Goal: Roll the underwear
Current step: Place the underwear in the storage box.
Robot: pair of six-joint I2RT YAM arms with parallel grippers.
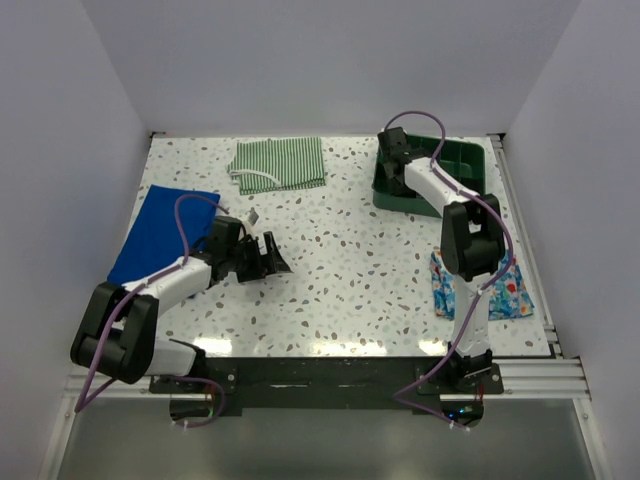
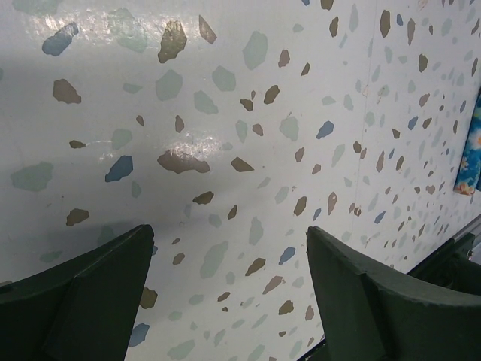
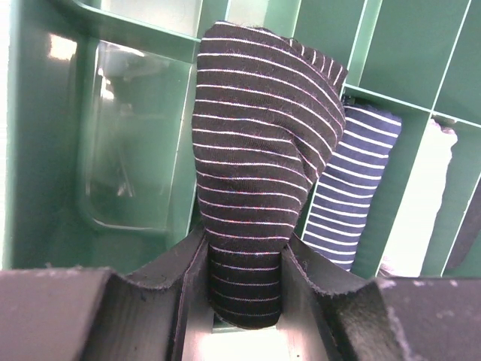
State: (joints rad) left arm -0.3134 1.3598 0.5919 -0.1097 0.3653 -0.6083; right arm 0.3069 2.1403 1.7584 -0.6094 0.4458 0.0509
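The underwear (image 3: 255, 143) is a rolled bundle of black fabric with thin white stripes. It stands in a compartment of the green bin (image 3: 45, 150). My right gripper (image 3: 244, 252) is shut on its lower end, one finger on each side. In the top view the right gripper (image 1: 392, 150) reaches into the bin's (image 1: 465, 160) near left corner, where the arm hides the bundle. My left gripper (image 1: 268, 254) is open and empty, low over the bare speckled table (image 2: 225, 113), far from the bin.
A navy striped roll (image 3: 353, 203) and a white roll (image 3: 421, 218) fill neighbouring bin compartments. A green-and-white striped cloth (image 1: 280, 163) lies at the back, a plain blue cloth (image 1: 160, 232) at the left, a blue floral cloth (image 1: 480, 287) at the front right.
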